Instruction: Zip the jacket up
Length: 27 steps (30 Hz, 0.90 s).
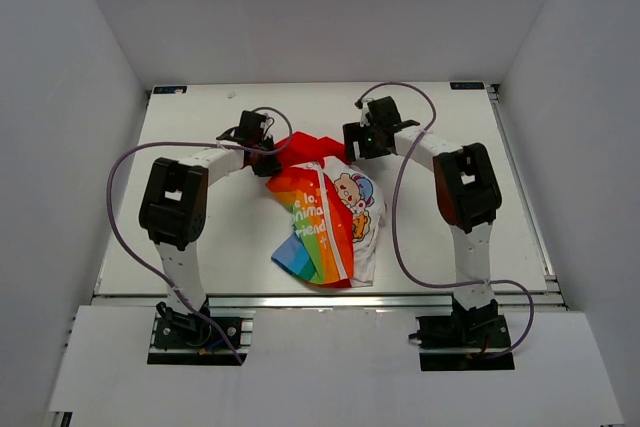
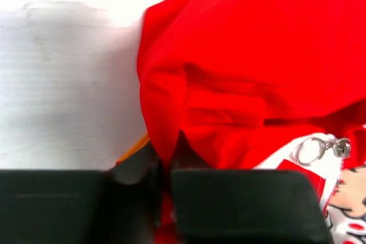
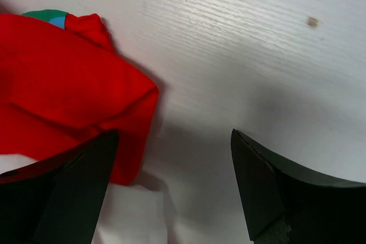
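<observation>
Two grippers flank the jacket (image 1: 325,217) lying mid-table. The left gripper (image 2: 164,184) pinches its red hood (image 2: 257,55); the right gripper (image 3: 173,147) hangs spread beside it. Right should probably catch the hood's right edge while left holds the fabric taut.

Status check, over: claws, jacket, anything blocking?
Left claw shut on jacket at red hood. Right claw open over table, beside hood. Zipper pull near collar. No obstruction seen.

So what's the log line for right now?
left claw: shut on jacket | right claw: open, empty | zip pull: by red hood
</observation>
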Available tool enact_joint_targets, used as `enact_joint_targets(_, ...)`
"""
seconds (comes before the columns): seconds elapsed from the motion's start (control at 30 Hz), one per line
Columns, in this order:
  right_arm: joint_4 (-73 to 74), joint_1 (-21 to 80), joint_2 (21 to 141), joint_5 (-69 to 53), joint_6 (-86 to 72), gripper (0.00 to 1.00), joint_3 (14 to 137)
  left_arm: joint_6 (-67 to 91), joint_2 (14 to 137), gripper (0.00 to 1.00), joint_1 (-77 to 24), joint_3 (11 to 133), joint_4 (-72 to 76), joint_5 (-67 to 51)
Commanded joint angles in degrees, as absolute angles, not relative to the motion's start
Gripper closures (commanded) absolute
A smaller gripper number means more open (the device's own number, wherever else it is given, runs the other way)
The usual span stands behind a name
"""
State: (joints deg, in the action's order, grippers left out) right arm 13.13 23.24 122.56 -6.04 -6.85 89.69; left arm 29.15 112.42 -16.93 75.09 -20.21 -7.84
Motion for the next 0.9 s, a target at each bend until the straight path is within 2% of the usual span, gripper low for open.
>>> enact_joint_targets(0.0, 11.2, 24.3, 125.2, -9.9, -7.0, 0.16, 94.7, 27.3, 110.7, 0.85, -16.7, 77.2, -16.8, -13.1)
enact_joint_targets(0.03, 11.6, 24.7, 126.2, -10.3, -7.0, 0.19, 96.7, 27.0, 110.6, 0.89, -16.7, 77.2, -16.5, -13.4)
enact_joint_targets(0.07, 11.9, 25.2, 128.0, -10.8, -7.0, 0.21, 97.9, 26.7, 110.0, 0.98, -16.7, 77.4, -16.6, -13.4)
enact_joint_targets(0.13, 11.3, 25.4, 129.5, -13.4, -7.6, 0.35, 100.1, 24.9, 109.0, 1.00, -16.7, 77.7, -16.4, -14.1)
enact_joint_targets(0.17, 10.6, 25.5, 130.4, -14.1, -8.3, 0.47, 100.5, 24.4, 107.7, 1.00, -16.7, 77.7, -16.3, -14.4)
enact_joint_targets(0.2, 9.0, 25.5, 130.6, -14.6, -9.0, 0.84, 100.7, 23.7, 106.9, 1.00, -16.7, 77.8, -16.0, -14.8)
enact_joint_targets(0.23, 8.4, 25.5, 130.5, -14.0, -9.9, 1.00, 101.1, 22.2, 105.4, 1.00, -16.7, 78.6, -16.3, -14.9)
enact_joint_targets(0.33, 6.2, 25.5, 127.9, -10.5, -10.2, 1.00, 99.9, 19.5, 102.6, 1.00, -16.8, 79.5, -17.0, -15.2)
enact_joint_targets(0.4, 4.3, 25.5, 122.0, -5.7, -9.4, 1.00, 97.4, 17.0, 99.2, 1.00, -16.8, 80.6, -17.7, -17.0)
enact_joint_targets(0.57, -3.4, 25.4, 99.0, 8.3, -6.2, 1.00, 83.4, 13.9, 91.4, 1.00, -16.9, 83.2, -21.9, -18.8)
enact_joint_targets(0.73, -7.6, 25.5, 72.5, 11.1, -2.8, 1.00, 72.3, 11.5, 79.2, 1.00, -19.2, 86.2, -25.1, -22.1)
enact_joint_targets(0.83, -4.4, 25.6, 60.4, 8.0, -0.5, 1.00, 71.9, 10.9, 71.3, 1.00, -22.6, 89.2, -25.3, -23.5)
enact_joint_targets(0.87, -3.0, 25.6, 57.9, 3.6, -0.3, 1.00, 72.7, 11.4, 69.2, 1.00, -24.1, 89.8, -24.8, -23.8)
